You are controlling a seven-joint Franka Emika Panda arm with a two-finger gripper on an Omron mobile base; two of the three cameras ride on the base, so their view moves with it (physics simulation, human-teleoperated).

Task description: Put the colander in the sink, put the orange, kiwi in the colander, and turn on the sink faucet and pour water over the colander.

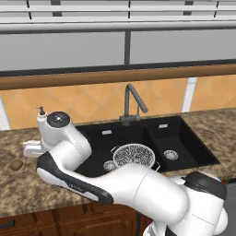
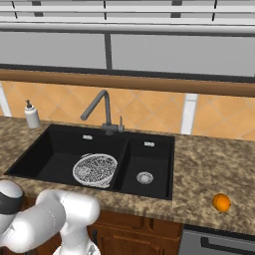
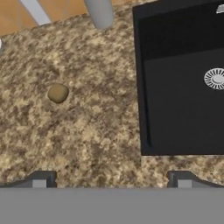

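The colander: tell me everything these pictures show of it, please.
The colander is a round bowl of white-and-grey speckled mesh with a pale rim; a small handle shows at its edge in the left base view. It sits upright and looks empty in the larger basin of the black sink, on the basin floor, toward the divider from the smaller basin. The sink faucet stands behind it, its spout reaching over that basin. Nothing else touches it.
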